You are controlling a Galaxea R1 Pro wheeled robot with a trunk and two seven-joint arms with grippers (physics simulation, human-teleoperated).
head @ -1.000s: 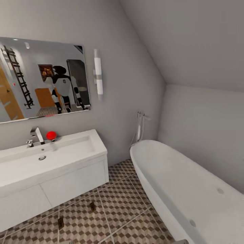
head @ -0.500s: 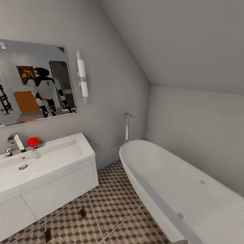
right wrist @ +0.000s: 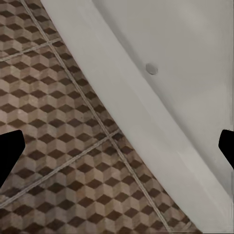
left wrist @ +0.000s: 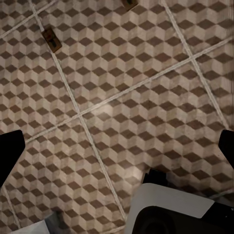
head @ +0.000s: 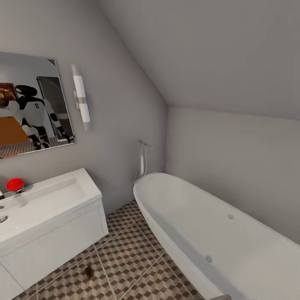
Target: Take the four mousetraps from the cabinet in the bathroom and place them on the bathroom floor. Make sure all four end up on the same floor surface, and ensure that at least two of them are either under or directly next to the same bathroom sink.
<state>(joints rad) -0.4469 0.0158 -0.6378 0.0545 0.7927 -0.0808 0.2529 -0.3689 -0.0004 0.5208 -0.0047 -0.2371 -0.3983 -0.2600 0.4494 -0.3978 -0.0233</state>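
Above the bathroom floor (left wrist: 146, 97), both pincers (left wrist: 117, 151) (right wrist: 117, 148) hang spread wide, grasping nothing.

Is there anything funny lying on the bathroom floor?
Yes. Small brown mousetraps lie on the patterned floor: one in front of the white sink, and the left wrist view shows two. Traps on bare tiles look odd.

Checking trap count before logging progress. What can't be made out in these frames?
- Mousetrap, head view: too small to show its metal parts.
- Second mousetrap, left wrist view: cut by the frame edge; another shows whole.
- Sink tap, head view: cut by the frame edge.
- Remaining traps: count unsettled.
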